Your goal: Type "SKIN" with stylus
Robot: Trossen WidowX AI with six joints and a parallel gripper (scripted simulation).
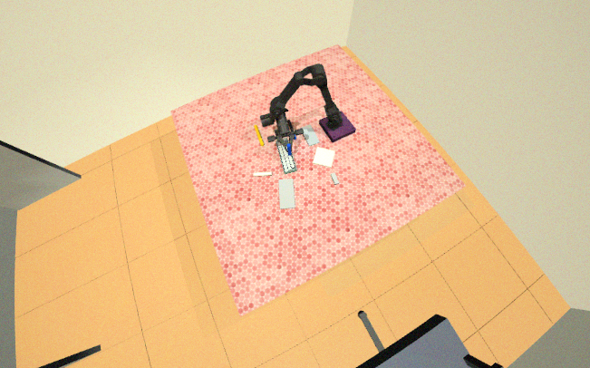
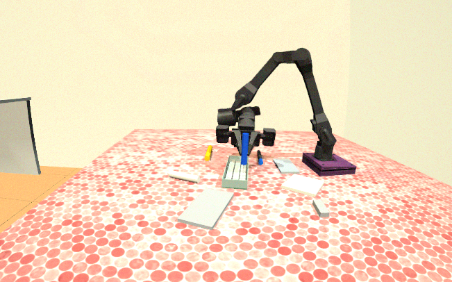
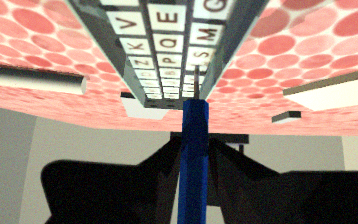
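Note:
My gripper (image 1: 284, 141) (image 2: 244, 151) (image 3: 194, 143) is shut on the blue stylus (image 1: 289, 149) (image 2: 244, 143) (image 3: 194, 165), above the near-base part of the keyboard. The keyboard (image 1: 290, 171) (image 2: 235, 184) (image 3: 166, 104) is a narrow grey-green tray with three rows of white lettered keys. In the wrist view the stylus's thin dark tip (image 3: 196, 82) points into the row with G, M and S, its end at the edge of the S key (image 3: 201, 56). V, K and Z show in the opposite row, E, Q and P in the middle one. Contact between tip and key cannot be told; farther letters are too small.
A yellow stick (image 1: 258, 135) (image 2: 208, 153) and a white cylinder (image 1: 262, 173) (image 2: 183, 176) (image 3: 38, 81) lie left of the keyboard. A blue-and-black pen (image 2: 260, 157), a pale pad (image 1: 311, 135) (image 2: 286, 165) and a white square (image 1: 324, 156) (image 2: 303, 185) lie right. A grey slab (image 1: 286, 193) (image 2: 206, 208) lies in front.

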